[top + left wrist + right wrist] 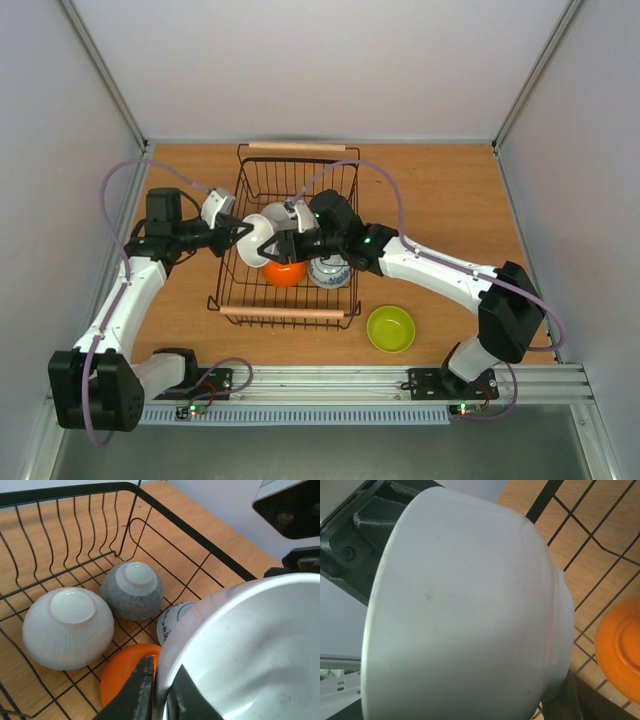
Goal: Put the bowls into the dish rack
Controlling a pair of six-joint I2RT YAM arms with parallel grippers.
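Note:
A white bowl (260,240) (250,645) (465,610) hangs tilted over the dish rack (296,148) (200,540). My left gripper (241,232) (162,690) is shut on its rim, one finger inside and one outside. My right gripper (284,244) reaches in from the right, right against the bowl's outer wall. The bowl fills the right wrist view, and one dark finger (570,702) shows by the bowl's foot. In the rack lie an orange bowl (285,273) (120,675) (620,650), an upturned white bowl (67,627), a grey patterned bowl (132,590) and a blue-patterned bowl (328,272) (172,620).
A lime green bowl (391,328) sits on the wooden table to the right of the rack's near handle (290,313). Grey walls stand on three sides. Both arms meet over the rack's left part.

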